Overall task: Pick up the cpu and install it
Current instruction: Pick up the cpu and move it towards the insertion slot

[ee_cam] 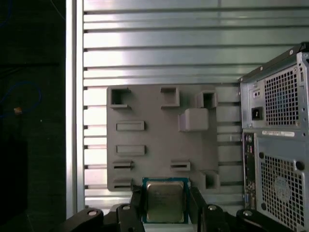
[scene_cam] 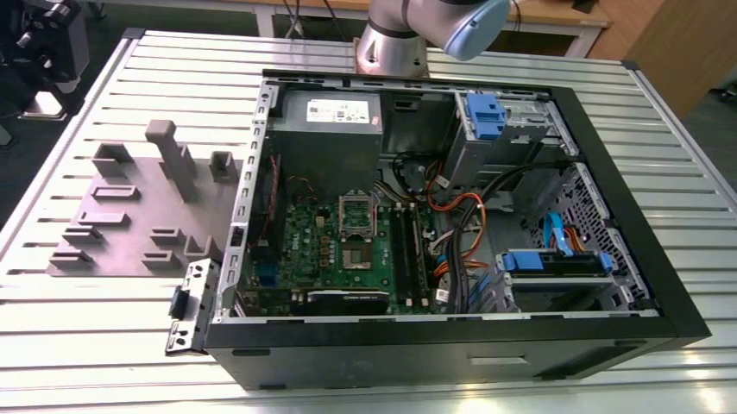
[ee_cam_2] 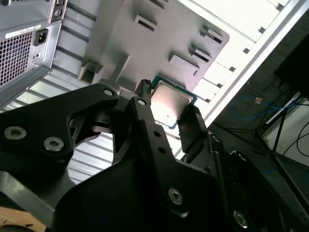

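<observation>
between the two black fingers [ee_cam: 195, 203] of the claw [ee_cam: 165, 205] sits the cpu [ee_cam: 165, 200], pinched by two opposite edges with its silvery top facing the first wrist view. it hangs over the edge of the grey fixture plate [ee_cam: 149, 130], just beside the back of the computer case [ee_cam: 275, 145]; in the second wrist view the cpu [ee_cam_2: 170, 104] looks lifted off the plate, though i cannot be sure it is fully clear.

the step in hand reads as carrying the chip. done well, that means holding it level and gripping the rim only. the squeeze should be firm enough to stop slipping but not so hard that the thin board bends. the chip looks square in the claw, which should help with lining it up later.

counted: one cpu, one claw with two fingers, one fixture plate [scene_cam: 127, 216], one open case [scene_cam: 461, 362] on the slatted table [scene_cam: 92, 345], and one socket [scene_cam: 355, 226] on its board.
</observation>
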`<control>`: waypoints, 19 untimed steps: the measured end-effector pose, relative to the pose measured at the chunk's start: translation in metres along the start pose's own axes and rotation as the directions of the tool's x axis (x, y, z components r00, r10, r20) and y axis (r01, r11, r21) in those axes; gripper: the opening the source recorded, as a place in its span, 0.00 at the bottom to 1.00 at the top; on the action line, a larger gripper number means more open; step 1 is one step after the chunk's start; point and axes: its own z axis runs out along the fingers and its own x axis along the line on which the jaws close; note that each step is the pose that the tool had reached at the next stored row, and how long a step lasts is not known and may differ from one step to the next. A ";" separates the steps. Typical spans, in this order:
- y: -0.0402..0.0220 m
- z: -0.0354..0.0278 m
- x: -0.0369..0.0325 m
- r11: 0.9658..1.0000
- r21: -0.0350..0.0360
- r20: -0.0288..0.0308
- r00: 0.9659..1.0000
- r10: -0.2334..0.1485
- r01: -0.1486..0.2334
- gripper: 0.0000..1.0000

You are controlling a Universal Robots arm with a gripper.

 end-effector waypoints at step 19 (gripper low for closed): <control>-0.0127 0.0007 -0.0197 1.000 0.000 -0.005 1.000 0.001 -0.001 0.47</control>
